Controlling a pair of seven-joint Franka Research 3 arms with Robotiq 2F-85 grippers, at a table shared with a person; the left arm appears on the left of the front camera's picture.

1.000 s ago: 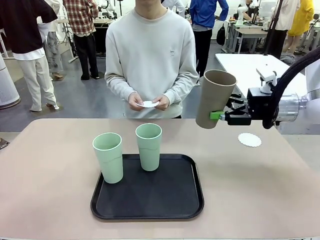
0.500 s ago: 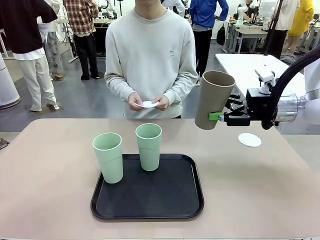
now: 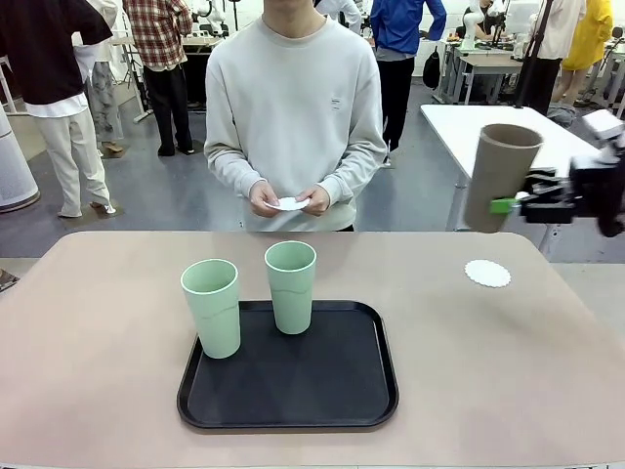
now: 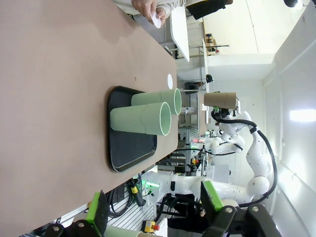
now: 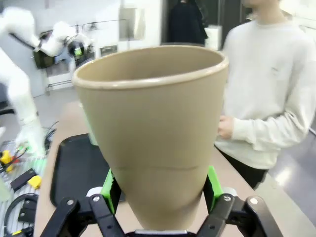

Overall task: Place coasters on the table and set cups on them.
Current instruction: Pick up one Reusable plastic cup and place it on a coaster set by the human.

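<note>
My right gripper (image 3: 504, 205) pinches the brown cup (image 3: 500, 176) low on its wall, aloft by the far right corner of the table (image 3: 98, 342) where one coaster (image 3: 487, 274) lies; I should level the tilted cup, centre its base over that coaster, then lower straight down before releasing.

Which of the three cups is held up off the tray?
The brown cup, held aloft by the right gripper; the two green cups stand on the black tray.
</note>
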